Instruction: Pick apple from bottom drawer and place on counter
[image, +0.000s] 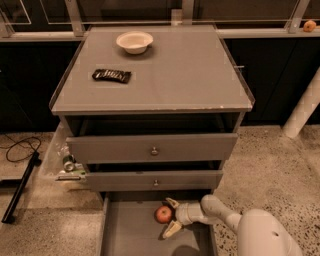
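The apple (163, 214), small, round and red, lies on the grey floor of the pulled-out bottom drawer (131, 231), near its back. My gripper (171, 216) is down in the drawer just right of the apple. Its pale fingers (172, 229) are spread open, one above and one below the apple's right side, not closed on it. The white arm (225, 216) comes in from the lower right. The counter (175, 75) is the broad grey cabinet top above.
A white bowl (134, 41) and a dark snack wrapper (111, 75) lie on the counter. Two knobbed drawers (152, 148) stand slightly open above the bottom drawer. A small orange fruit (309, 25) sits on the far right ledge. Clutter (67, 165) and a cable lie left of the cabinet.
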